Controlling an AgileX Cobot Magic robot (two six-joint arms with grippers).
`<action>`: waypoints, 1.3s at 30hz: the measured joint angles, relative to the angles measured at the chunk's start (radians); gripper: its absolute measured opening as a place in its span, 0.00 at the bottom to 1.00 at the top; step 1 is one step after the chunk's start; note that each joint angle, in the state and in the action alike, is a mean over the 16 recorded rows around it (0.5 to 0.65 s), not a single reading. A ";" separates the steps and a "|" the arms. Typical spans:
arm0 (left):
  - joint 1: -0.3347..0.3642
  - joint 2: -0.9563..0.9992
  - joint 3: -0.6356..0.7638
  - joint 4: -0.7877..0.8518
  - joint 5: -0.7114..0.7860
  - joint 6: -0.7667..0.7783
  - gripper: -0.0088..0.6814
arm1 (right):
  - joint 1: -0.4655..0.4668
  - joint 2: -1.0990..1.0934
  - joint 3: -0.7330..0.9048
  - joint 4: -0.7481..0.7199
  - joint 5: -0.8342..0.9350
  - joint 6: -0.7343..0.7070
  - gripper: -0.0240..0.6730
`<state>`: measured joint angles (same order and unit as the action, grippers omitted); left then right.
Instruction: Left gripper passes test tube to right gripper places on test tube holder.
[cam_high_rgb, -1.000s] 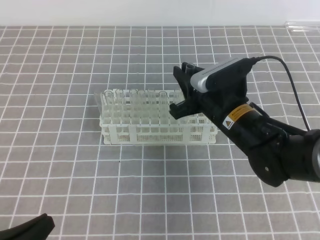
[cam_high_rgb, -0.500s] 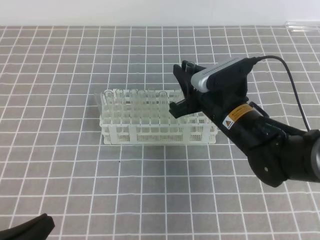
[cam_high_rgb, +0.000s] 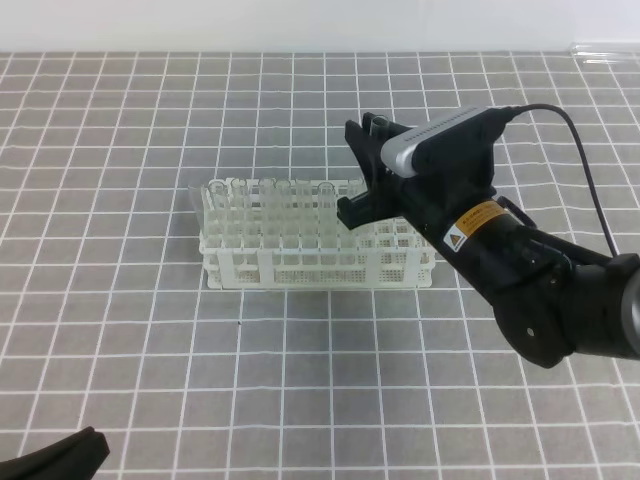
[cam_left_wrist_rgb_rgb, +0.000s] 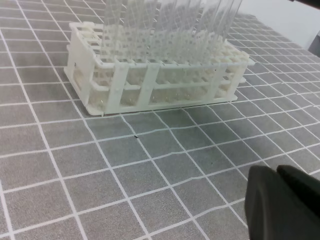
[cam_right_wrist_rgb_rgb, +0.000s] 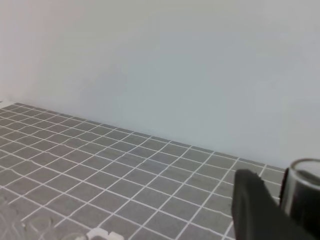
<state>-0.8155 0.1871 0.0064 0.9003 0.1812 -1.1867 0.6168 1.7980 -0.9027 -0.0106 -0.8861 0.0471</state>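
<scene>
My right end effector (cam_high_rgb: 368, 168) pinches the test tube (cam_high_rgb: 378, 127) upright above the rack's (cam_high_rgb: 300, 262) right end, so its round bottom can drop into a hole. My left end effector (cam_left_wrist_rgb_rgb: 280, 207), pressed together and empty, waits low on the surface (cam_high_rgb: 120, 330).

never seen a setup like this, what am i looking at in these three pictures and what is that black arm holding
This is a two-armed robot at a tiled grey table. The overhead picture looks down on the whole scene; the other two come from small cameras mounted on each arm's wrist.

The big black arm ends in the right gripper, topped by a silver-grey camera module. It holds a clear glass test tube upright over the right end of the white test tube holder, a gridded rack already carrying several tubes. The right wrist picture shows the tube's rim beside a dark finger.

The left gripper is shut, holds nothing, and sits low at the near left corner; its wrist camera looks across at the rack.
</scene>
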 joint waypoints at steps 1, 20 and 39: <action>0.000 0.000 -0.001 0.000 0.000 0.000 0.01 | 0.000 0.001 -0.001 0.000 0.001 0.000 0.16; 0.000 0.000 0.000 0.000 0.000 -0.001 0.01 | -0.001 0.039 -0.003 0.000 0.010 0.000 0.16; 0.000 0.001 0.000 0.000 0.000 -0.002 0.01 | -0.002 -0.002 0.005 0.016 0.067 0.024 0.52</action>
<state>-0.8154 0.1878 0.0064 0.9003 0.1812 -1.1883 0.6145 1.7959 -0.8978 0.0052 -0.8196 0.0712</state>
